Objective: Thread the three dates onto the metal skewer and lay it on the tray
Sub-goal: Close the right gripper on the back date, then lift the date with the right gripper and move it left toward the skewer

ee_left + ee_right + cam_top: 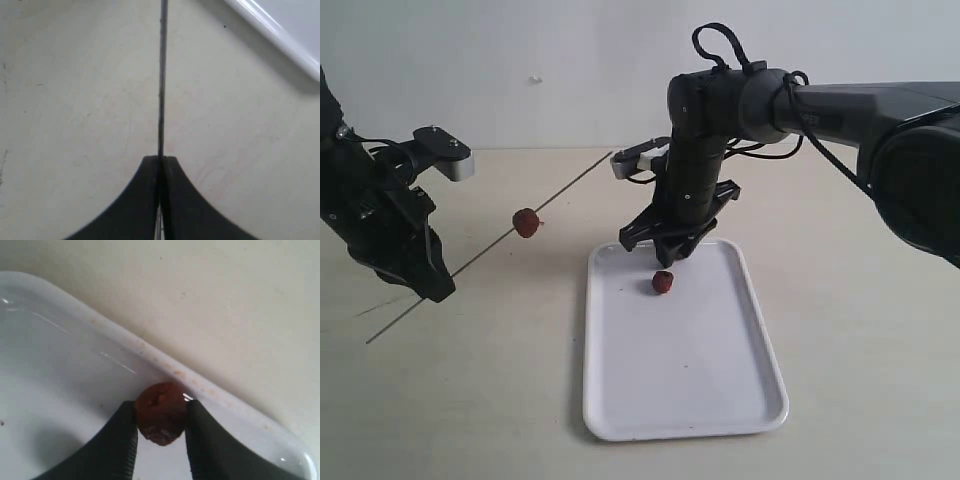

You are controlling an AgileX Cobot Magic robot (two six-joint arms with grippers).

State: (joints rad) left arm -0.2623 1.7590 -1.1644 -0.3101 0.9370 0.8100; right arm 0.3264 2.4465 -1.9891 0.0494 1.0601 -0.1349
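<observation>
The metal skewer [570, 185] slants up over the table, and my left gripper [432, 285] is shut on its lower part. In the left wrist view the skewer [162, 75] runs straight out from the closed left gripper [161, 162]. One date [526, 222] is threaded on the skewer near its middle. My right gripper [665, 268] reaches down over the far end of the tray [720, 420]. It is shut on a second date [161, 412], which sits between the fingertips of the right gripper [161, 426] just inside the tray's rim [220, 400]. That date [663, 282] sits low over the tray floor. A third date is out of view.
A corner of the tray [280, 35] shows in the left wrist view. The pale table [480, 400] spreads around the tray, with a white wall behind. The right arm's dark body [880, 130] stretches in from the right.
</observation>
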